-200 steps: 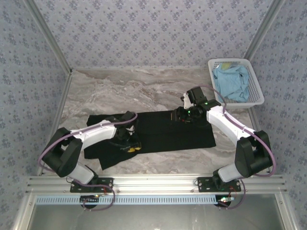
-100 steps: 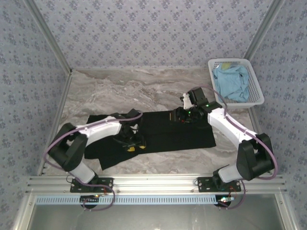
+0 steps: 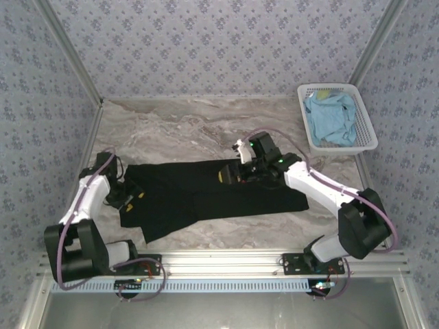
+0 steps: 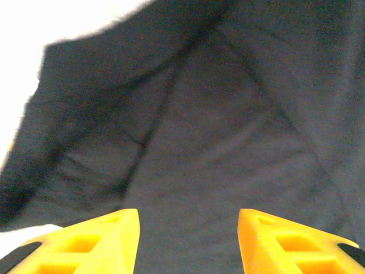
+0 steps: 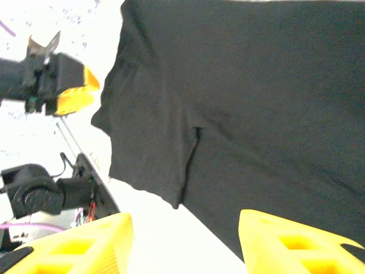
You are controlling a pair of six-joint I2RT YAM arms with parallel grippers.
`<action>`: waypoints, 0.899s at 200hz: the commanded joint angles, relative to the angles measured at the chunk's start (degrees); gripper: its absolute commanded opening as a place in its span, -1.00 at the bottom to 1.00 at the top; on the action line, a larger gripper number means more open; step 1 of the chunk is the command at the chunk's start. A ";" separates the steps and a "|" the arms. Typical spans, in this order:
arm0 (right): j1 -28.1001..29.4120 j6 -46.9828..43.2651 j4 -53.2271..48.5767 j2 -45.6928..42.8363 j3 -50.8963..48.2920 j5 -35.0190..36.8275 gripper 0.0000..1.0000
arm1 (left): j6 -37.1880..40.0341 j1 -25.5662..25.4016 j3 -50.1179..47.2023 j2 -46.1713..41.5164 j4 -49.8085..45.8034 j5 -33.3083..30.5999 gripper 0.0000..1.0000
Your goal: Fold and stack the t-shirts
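Fingers (image 4: 91, 242) parted; one black t-shirt (image 3: 206, 195), one blue t-shirt (image 3: 330, 118), one basket (image 3: 368, 133).

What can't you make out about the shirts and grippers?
Top view: blue shirt bunched in the basket; its own folds hide its shape.
Top view: left gripper too small to tell whether it touches the black shirt.
Left wrist view: black shirt blurred, cut off by edges.
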 commanded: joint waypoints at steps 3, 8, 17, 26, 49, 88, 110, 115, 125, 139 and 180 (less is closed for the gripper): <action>2.55 -0.01 2.72 1.89 2.98 -2.84 0.09 | 2.58 2.56 1.42 4.33 0.14 -2.90 -0.03; 2.90 0.15 2.76 2.24 3.17 -2.77 0.09 | 2.65 2.72 1.10 4.68 1.89 -2.37 -0.02; 3.19 0.17 2.67 2.51 3.30 -2.83 0.09 | 2.80 2.81 0.88 5.31 4.67 -1.55 -0.02; 3.12 0.17 2.59 2.55 3.27 -2.84 0.09 | 3.01 2.68 1.02 6.44 6.34 -1.23 -0.02; 2.97 -0.01 1.89 2.51 3.11 -3.19 0.10 | 3.59 2.69 1.46 10.44 7.84 -0.76 -0.07; 2.59 0.85 2.27 2.65 2.89 -2.66 0.11 | 3.63 2.14 0.00 10.48 9.20 1.48 -0.19; 2.45 1.04 2.42 3.09 3.10 -2.31 0.11 | 3.59 1.30 -0.56 8.34 8.33 1.50 -0.24; 2.43 1.08 2.50 3.25 3.15 -2.30 0.11 | 3.55 1.19 -0.69 7.88 8.09 1.49 -0.25; 2.48 1.05 2.44 3.55 3.36 -2.31 0.11 | 3.46 0.83 -0.92 7.22 7.45 1.58 -0.27; 2.34 1.13 2.47 3.75 3.44 -2.24 0.11 | 3.89 0.39 -1.44 7.10 6.80 1.69 -0.29; 2.25 1.13 2.18 4.20 4.15 -2.56 0.10 | 4.05 0.02 -1.23 8.25 4.41 -0.39 -0.42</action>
